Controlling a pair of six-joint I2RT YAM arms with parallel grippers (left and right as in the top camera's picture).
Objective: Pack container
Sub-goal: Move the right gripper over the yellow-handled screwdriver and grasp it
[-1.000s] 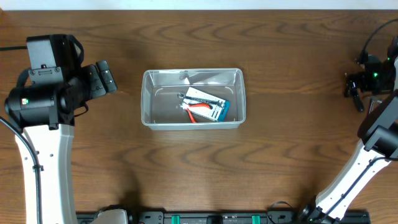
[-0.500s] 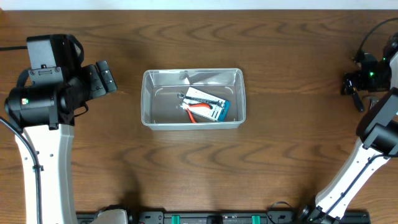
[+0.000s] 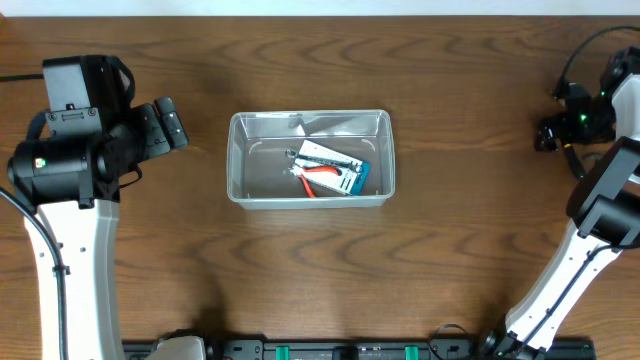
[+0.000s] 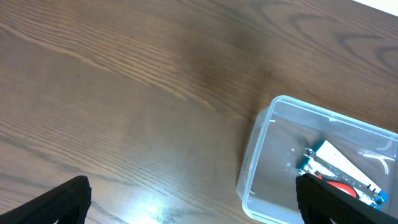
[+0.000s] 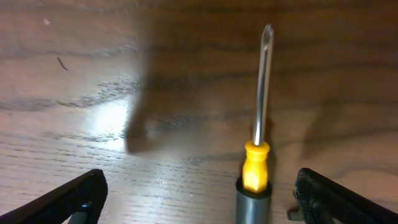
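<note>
The clear, translucent rectangular plastic container with rounded corners sits in the middle of the brown wood-grain tabletop. It already holds 2 items, a loose pair of pliers with orange-red handles and a white and blue card pack, lying toward its right half. The left gripper hangs spread wide and empty just to the left of the container, with its 2 black fingers at the bottom corners of the left wrist view. The right gripper is at the far right edge of the tabletop, well apart from the container. It is also opened wide and holds nothing. A screwdriver with a grey handle, yellow collar and slim metal shaft lies between its fingers, tip pointing away from the camera. The step in hand looks like picking up this screwdriver to carry it to the container. The handle lies nearer the right finger than the left, so the gripper should shift sideways until the handle is midway between the fingers before it descends. It should close across the thick grey handle, not the thin shaft, which would likely pivot or slip. It should go low enough for the pads to meet the handle's widest part without scraping the wood. The round handle may roll if 1 finger touches first, so squeezing slowly and evenly is the safer course.
</note>
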